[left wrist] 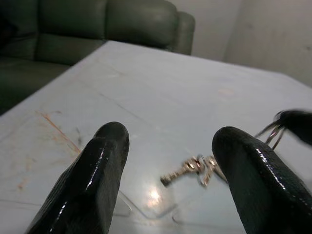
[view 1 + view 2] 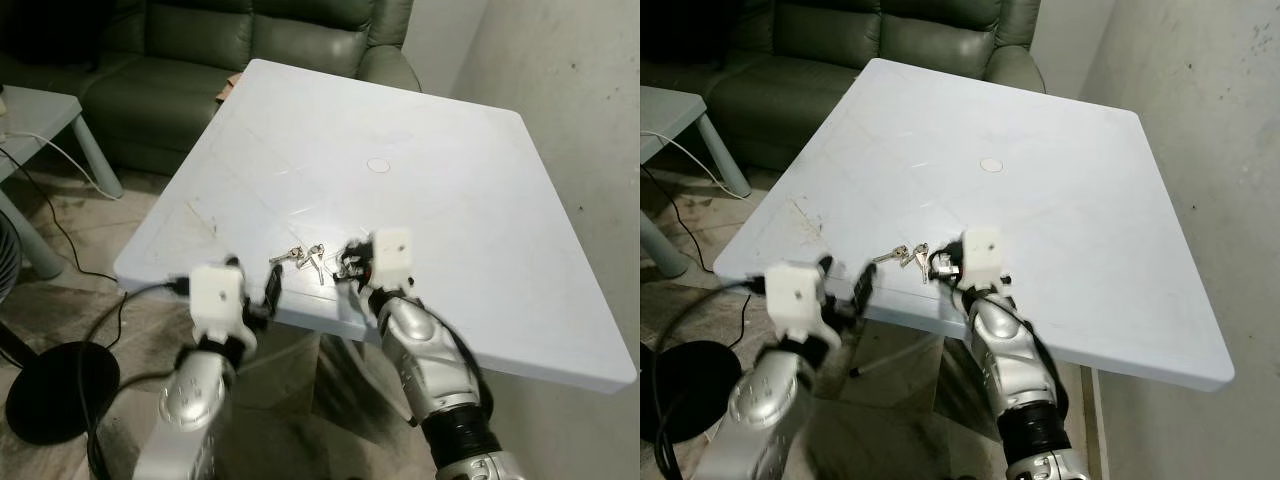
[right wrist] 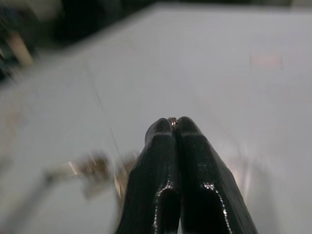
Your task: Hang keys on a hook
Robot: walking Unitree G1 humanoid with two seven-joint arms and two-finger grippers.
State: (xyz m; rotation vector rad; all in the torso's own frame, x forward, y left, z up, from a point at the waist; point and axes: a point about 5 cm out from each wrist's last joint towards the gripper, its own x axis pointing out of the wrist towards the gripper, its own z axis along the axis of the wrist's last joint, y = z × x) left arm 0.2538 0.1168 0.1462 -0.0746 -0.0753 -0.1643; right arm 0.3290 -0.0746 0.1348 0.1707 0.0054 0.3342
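Observation:
A small bunch of silver keys (image 2: pixel 303 256) lies on the white table (image 2: pixel 420 180) close to its front edge. My right gripper (image 2: pixel 346 266) is at the right end of the bunch, its fingers pressed together on the thin key ring (image 3: pixel 172 119). The keys (image 3: pixel 92 170) trail off blurred beside it. My left gripper (image 1: pixel 168 141) stands open just off the table's front edge, pointing at the keys (image 1: pixel 195 168) a short way ahead, with nothing between its fingers. The right gripper's tip (image 1: pixel 298 125) holding the ring also shows in the left wrist view.
A dark green sofa (image 2: pixel 250 50) stands behind the table. A grey side table (image 2: pixel 40 120) with a white cable is at the left. A black round stand base (image 2: pixel 60 390) and cables lie on the floor. A bare wall (image 2: pixel 580 70) runs along the right.

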